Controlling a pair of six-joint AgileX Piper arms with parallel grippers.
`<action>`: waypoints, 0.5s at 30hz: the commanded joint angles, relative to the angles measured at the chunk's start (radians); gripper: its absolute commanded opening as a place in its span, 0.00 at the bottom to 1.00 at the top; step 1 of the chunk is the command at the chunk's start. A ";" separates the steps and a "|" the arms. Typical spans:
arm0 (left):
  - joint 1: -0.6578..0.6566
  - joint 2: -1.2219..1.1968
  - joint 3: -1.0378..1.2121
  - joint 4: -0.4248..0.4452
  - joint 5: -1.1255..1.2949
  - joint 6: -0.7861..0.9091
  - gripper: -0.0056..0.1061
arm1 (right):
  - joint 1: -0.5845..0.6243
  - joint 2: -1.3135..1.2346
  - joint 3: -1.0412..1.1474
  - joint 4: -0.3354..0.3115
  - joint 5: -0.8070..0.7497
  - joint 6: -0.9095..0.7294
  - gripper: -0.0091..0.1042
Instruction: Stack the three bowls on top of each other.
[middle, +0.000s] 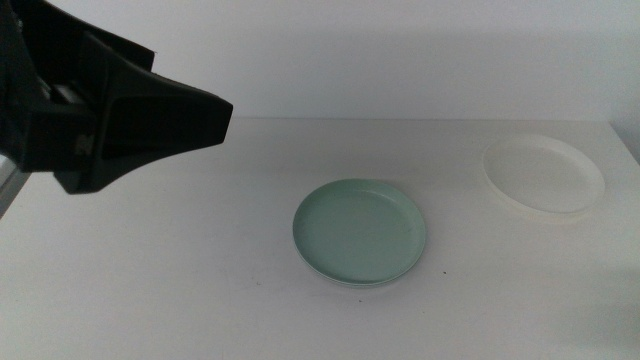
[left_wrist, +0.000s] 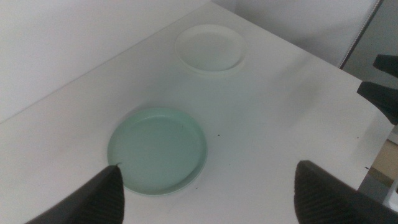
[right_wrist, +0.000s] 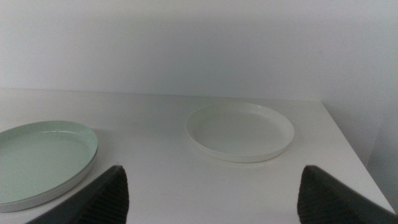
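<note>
Middle view: the white bowl is seen at two o'clock from the mint green bowl, nearer the empty, spread right end effector.

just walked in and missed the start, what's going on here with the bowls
Nothing is being held right now. The left tool hangs open above the table, over the near edge of the mint green bowl in the middle. In the middle view a second rim shows under that bowl's near edge, so it may already sit on another one; the colour is hard to tell. The white bowl lies apart, toward the far right corner. The right tool is open too, low and facing the white bowl.
</note>
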 joint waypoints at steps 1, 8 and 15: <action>0.001 -0.003 0.000 -0.001 -0.005 -0.005 0.89 | -0.004 -0.004 0.004 -0.007 -0.012 -0.003 0.80; 0.001 -0.003 0.000 -0.001 -0.083 -0.005 0.89 | -0.004 -0.004 0.004 -0.007 -0.012 -0.003 0.80; 0.001 -0.003 0.000 -0.001 -0.098 -0.005 0.89 | -0.004 -0.004 0.004 -0.007 -0.012 -0.003 0.80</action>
